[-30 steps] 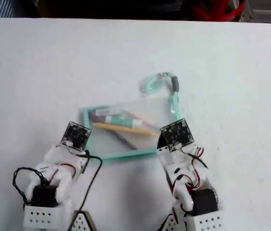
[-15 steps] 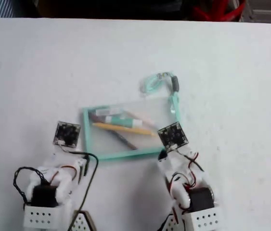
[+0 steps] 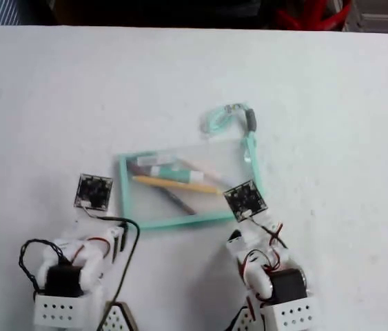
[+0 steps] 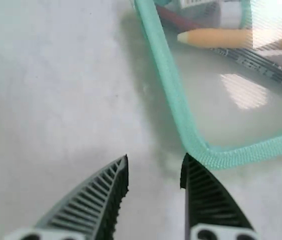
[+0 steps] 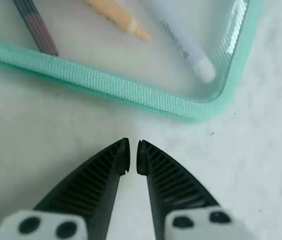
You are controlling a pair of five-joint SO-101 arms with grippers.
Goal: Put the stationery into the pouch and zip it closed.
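Lying mid-frame, your pouch point(image 3: 180, 222) holds the stationery point(image 3: 173, 181); your left gripper point(image 4: 153, 167) gapes beside its lower-left corner, your right gripper point(image 5: 132, 156) is pinched empty near the lower-right corner.

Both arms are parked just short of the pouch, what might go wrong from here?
The left arm's jaws stand open right beside the pouch's near corner; advancing, one might catch the teal edging and drag the pouch.
I cannot tell whether the zip is closed; if it is not, the yellow pencil could slip out when the pouch is nudged.
The strap loop lies loose at the far corner and might snag.
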